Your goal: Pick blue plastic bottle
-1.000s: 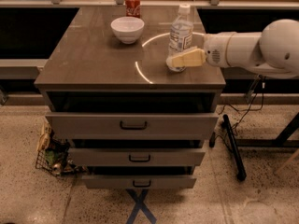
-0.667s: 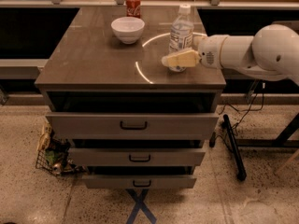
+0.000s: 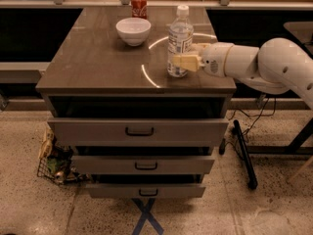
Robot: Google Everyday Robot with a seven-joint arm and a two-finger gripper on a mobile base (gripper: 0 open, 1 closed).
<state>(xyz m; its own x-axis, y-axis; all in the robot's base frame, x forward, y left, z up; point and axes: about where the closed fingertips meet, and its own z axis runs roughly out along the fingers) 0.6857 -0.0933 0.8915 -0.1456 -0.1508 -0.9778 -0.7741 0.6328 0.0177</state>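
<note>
The blue plastic bottle (image 3: pixel 180 35), clear with a white cap and a pale printed label, stands upright on the brown cabinet top (image 3: pixel 98 62), right of centre. My gripper (image 3: pixel 186 55) reaches in from the right at the bottle's lower half. It is closing, with one yellowish finger (image 3: pixel 183 62) in front of the bottle and the other (image 3: pixel 198 47) behind it. The bottle rests on the top.
A white bowl (image 3: pixel 133 30) sits to the left of the bottle. A red soda can (image 3: pixel 139 4) stands at the back edge. The cabinet's drawers (image 3: pixel 139 131) stick out at the front. A wire basket (image 3: pixel 54 160) with clutter sits on the floor at the left.
My gripper has moved left onto the bottle. The bottle has shifted a little to the left and nearer with it. Bowl and can have not moved.
</note>
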